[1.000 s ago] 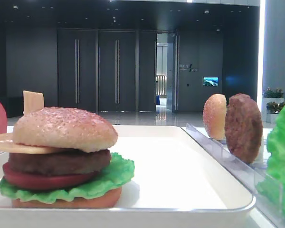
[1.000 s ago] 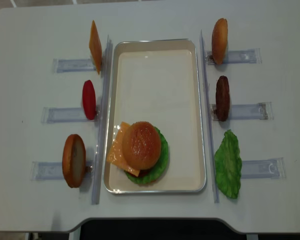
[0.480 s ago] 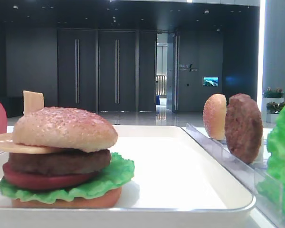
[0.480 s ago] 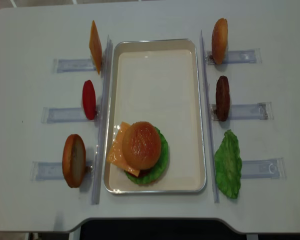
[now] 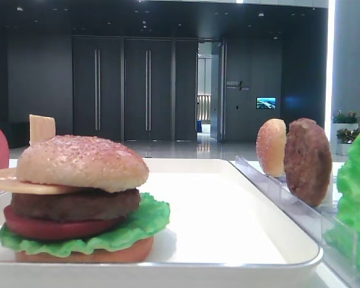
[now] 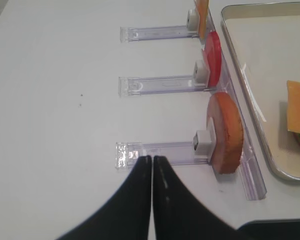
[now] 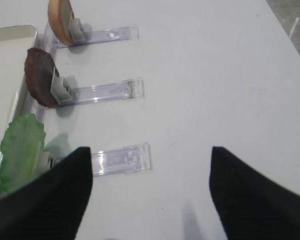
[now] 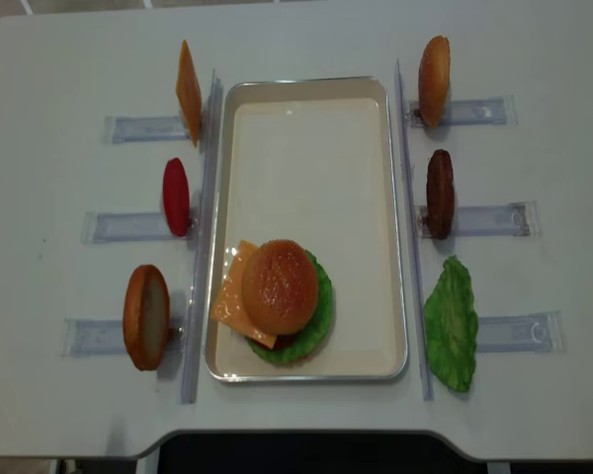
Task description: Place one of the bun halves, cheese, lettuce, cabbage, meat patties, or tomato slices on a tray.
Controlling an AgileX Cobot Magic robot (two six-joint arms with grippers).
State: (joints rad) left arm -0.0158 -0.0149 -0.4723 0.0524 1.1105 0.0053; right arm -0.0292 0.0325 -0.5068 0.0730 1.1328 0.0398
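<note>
The white tray (image 8: 306,128) holds a stacked burger. Its speckled domed bun half (image 8: 279,286) sits on top, over cheese (image 8: 227,298), a meat patty (image 5: 75,205), a tomato slice (image 5: 48,229) and lettuce (image 8: 322,308). My right gripper (image 7: 150,165) hangs open over bare table right of the racks, with nothing between its fingers. Pointing at the end of the nearest left rack, my left gripper (image 6: 152,159) is shut and empty. Neither gripper shows in the overhead view.
Clear racks flank the tray. On the left stand a cheese slice (image 8: 188,92), a tomato slice (image 8: 176,197) and a flat orange bun half (image 8: 145,316). On the right are a paler bun half (image 8: 434,80), a patty (image 8: 440,194) and a lettuce leaf (image 8: 451,324).
</note>
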